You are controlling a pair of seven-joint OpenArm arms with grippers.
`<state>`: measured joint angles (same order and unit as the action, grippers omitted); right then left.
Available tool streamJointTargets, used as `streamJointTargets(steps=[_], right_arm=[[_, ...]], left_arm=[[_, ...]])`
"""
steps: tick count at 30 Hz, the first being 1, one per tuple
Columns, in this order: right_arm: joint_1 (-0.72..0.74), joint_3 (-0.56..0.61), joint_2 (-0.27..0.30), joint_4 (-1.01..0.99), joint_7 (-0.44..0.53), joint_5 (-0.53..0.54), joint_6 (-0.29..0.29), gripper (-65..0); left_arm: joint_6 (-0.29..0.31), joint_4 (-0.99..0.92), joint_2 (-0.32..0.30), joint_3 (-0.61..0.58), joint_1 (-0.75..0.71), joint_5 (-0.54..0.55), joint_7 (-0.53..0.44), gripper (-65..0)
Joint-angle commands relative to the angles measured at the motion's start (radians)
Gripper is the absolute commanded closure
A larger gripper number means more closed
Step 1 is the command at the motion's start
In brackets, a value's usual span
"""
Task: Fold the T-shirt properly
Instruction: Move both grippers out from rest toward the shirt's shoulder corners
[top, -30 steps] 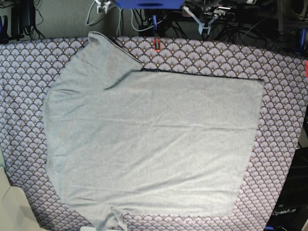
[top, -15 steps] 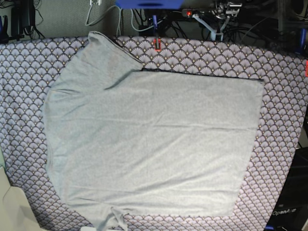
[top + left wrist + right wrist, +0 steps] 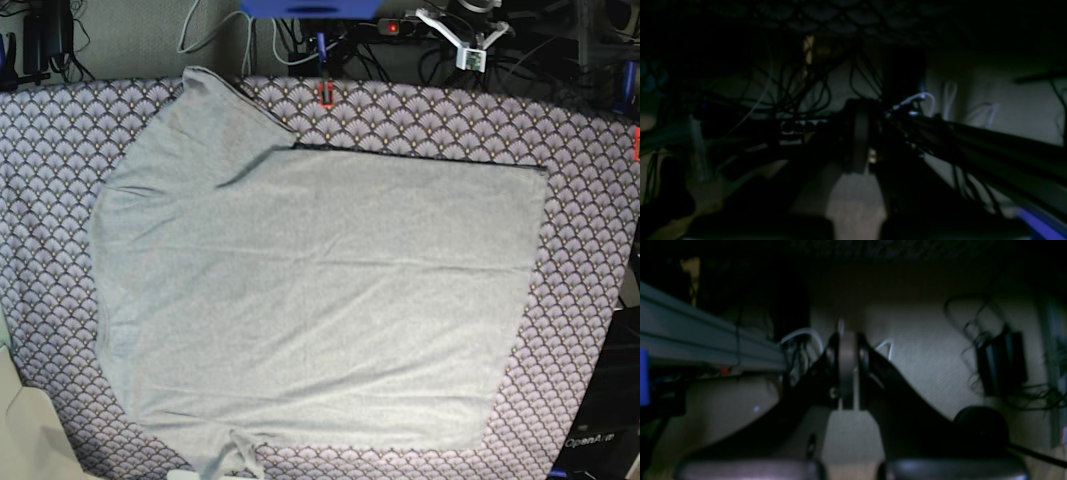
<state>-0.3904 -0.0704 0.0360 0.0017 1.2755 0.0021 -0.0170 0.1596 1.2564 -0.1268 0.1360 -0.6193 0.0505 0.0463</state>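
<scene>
We find the grey T-shirt (image 3: 310, 290) spread flat on the purple scallop tablecloth (image 3: 590, 180), both grippers clenched empty, the left gripper (image 3: 470, 50) behind the far edge and the right gripper (image 3: 848, 373) off the cloth; we judge a pinch may snag the tablecloth too.

T-shirt (image 3: 320, 290) lies flat, spread over purple scallop-patterned tablecloth (image 3: 590, 200); one sleeve at top left, the other apparently cropped below.
</scene>
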Motion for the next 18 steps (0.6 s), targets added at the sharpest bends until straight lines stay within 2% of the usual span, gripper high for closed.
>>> streamJointTargets(steps=[1, 3, 8, 13, 18], right_arm=[[-0.031, -0.001, 0.0, -0.002, 0.051, 0.0, 0.01, 0.0], [-0.057, -0.001, 0.005, -0.002, 0.106, 0.002, 0.01, 0.0], [-0.12, -0.002, 0.017, 0.048, 0.105, 0.003, 0.01, 0.0], [-0.238, -0.004, 0.026, 0.278, 0.102, 0.003, 0.01, -0.1], [-0.37, -0.004, 0.023, 0.516, 0.1, 0.003, 0.01, -0.2]], left_arm=[[-0.002, 0.052, -0.004, 0.003, -0.009, 0.002, -0.003, 0.0], [-0.002, 0.073, -0.001, 0.003, -0.02, 0.002, 0.016, 0.0], [-0.002, 0.07, 0.002, 0.006, -0.057, 0.004, 0.008, 0.0], [-0.002, 0.095, 0.003, 0.006, -0.133, 0.005, -0.085, 0.0], [-0.002, 0.125, 0.002, 0.014, -0.175, 0.012, -0.092, 0.0]])
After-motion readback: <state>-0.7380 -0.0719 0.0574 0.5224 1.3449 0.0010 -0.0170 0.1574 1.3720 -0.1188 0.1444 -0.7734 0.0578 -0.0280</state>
